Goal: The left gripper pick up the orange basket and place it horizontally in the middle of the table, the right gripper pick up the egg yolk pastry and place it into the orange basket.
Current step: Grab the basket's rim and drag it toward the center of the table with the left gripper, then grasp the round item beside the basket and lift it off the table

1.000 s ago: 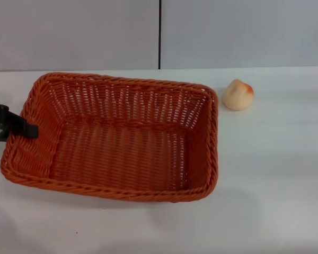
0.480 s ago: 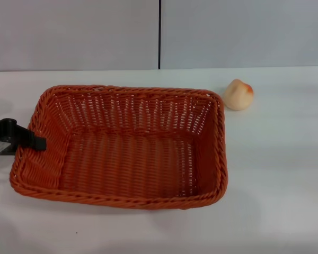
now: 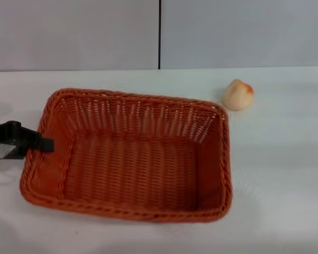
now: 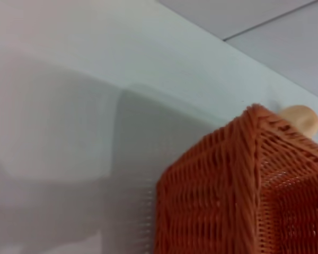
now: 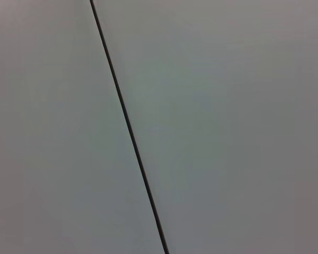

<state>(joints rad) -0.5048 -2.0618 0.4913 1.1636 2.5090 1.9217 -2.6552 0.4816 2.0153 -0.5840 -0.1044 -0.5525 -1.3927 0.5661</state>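
Orange woven basket (image 3: 127, 159), braided rim, openwork sides.

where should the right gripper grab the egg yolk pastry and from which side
Likely from straight above, fingers closing across the round middle of the egg yolk pastry. It sits alone on the table, apart from the far right corner of the orange basket, so its sides look free. The left gripper is at the basket's left rim.

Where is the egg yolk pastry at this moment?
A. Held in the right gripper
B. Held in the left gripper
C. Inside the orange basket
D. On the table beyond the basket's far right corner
D: the egg yolk pastry sits on the table just past the far right corner of the orange basket, outside its rim, with no gripper on it.
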